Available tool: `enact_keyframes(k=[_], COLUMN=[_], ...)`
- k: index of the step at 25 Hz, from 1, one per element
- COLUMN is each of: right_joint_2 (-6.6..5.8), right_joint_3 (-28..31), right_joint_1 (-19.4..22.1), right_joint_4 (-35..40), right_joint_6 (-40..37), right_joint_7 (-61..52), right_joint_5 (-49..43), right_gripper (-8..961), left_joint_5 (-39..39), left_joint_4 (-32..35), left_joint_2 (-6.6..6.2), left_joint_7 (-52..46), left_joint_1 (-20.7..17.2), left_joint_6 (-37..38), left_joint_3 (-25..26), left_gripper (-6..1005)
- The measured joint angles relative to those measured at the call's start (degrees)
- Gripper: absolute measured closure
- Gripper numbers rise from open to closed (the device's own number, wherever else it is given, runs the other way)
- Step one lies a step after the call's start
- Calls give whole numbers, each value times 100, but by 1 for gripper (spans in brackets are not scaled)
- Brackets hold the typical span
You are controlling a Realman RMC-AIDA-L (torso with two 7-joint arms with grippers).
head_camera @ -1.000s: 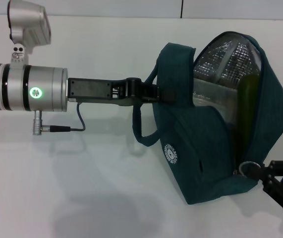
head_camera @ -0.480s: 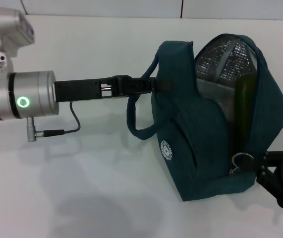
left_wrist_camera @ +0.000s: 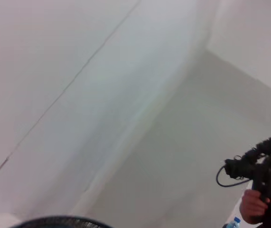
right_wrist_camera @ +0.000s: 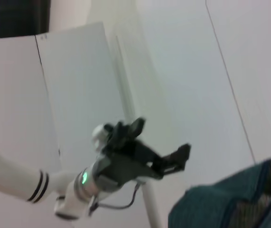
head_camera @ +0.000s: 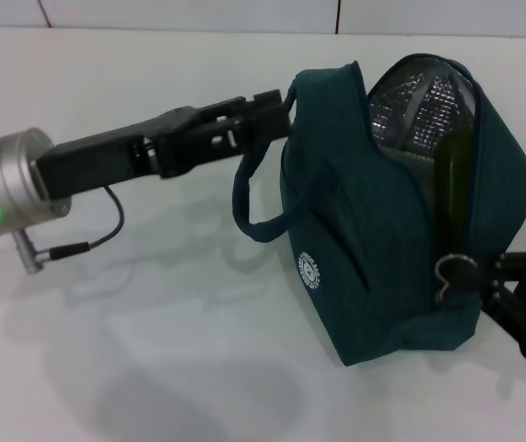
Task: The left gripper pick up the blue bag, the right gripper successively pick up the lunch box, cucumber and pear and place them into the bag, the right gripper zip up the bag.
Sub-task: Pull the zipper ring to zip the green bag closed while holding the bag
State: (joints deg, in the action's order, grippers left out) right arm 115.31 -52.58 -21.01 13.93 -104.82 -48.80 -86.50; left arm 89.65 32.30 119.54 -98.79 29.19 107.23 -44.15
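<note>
The blue bag (head_camera: pixel 373 230) stands on the white table (head_camera: pixel 152 350), its top open and the foil lining showing. The cucumber (head_camera: pixel 452 189) stands upright inside it, beside the clear lunch box (head_camera: pixel 408 170). The pear is hidden. My left gripper (head_camera: pixel 279 109) is at the bag's upper left edge; in the right wrist view my left gripper (right_wrist_camera: pixel 163 138) shows open with nothing between its fingers, apart from the bag (right_wrist_camera: pixel 220 206). One handle (head_camera: pixel 244 207) hangs loose. My right gripper (head_camera: pixel 480 276) is at the bag's lower right corner, shut on the ring zipper pull (head_camera: pixel 449 270).
The left wrist view shows only walls and a person with a camera (left_wrist_camera: pixel 263 190) far off. A cable (head_camera: pixel 97 235) hangs under my left wrist (head_camera: pixel 5 189). White wall panels (head_camera: pixel 244 14) stand behind the table.
My left arm has swung up, tilting its gripper up; it has let go of the handle. The bag has shifted slightly. My right gripper and the ring have risen a little.
</note>
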Motion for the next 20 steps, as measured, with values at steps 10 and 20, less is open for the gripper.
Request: enact_keyframes(k=[10, 20], right_joint_2=[0, 51], right_joint_3=[6, -19], right_joint_1=[-313, -1004], right_joint_4=[18, -21], right_joint_6=[-205, -45], right_joint_7=[167, -110], right_joint_5=[682, 1238], right_gripper=[886, 882], left_joint_5=[-246, 268], left_joint_4=[-459, -1407], left_joint_2=[0, 12], left_joint_7=[2046, 4290], left_joint_1=[-529, -670], left_joint_6=[521, 428], left_joint_3=[-14, -15], left_gripper=[179, 194])
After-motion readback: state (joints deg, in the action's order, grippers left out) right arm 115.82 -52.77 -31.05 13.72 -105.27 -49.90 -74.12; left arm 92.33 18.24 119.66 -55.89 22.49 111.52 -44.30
